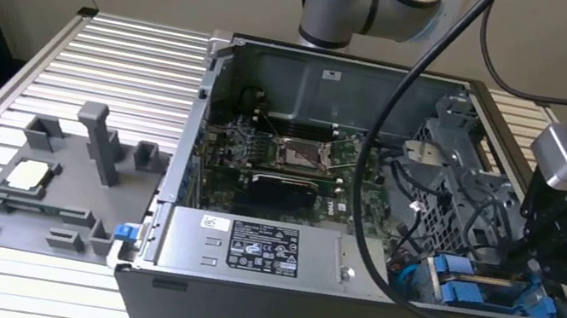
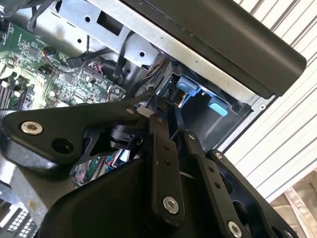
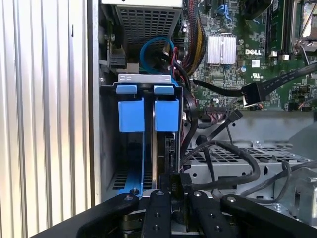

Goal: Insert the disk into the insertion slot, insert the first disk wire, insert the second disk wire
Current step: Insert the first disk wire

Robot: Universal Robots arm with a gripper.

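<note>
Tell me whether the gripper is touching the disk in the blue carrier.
Cannot tell. In the first wrist view the gripper is close to the disk, but dark parts there hide any contact or gap.

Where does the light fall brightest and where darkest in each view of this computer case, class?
Exterior view: the slatted table is brightest, the motherboard lies in shadow. First wrist view: the heatsink shines, the bay below the blue carrier tabs is dark. Second wrist view: the black gripper looms dark against the pale table.
</note>
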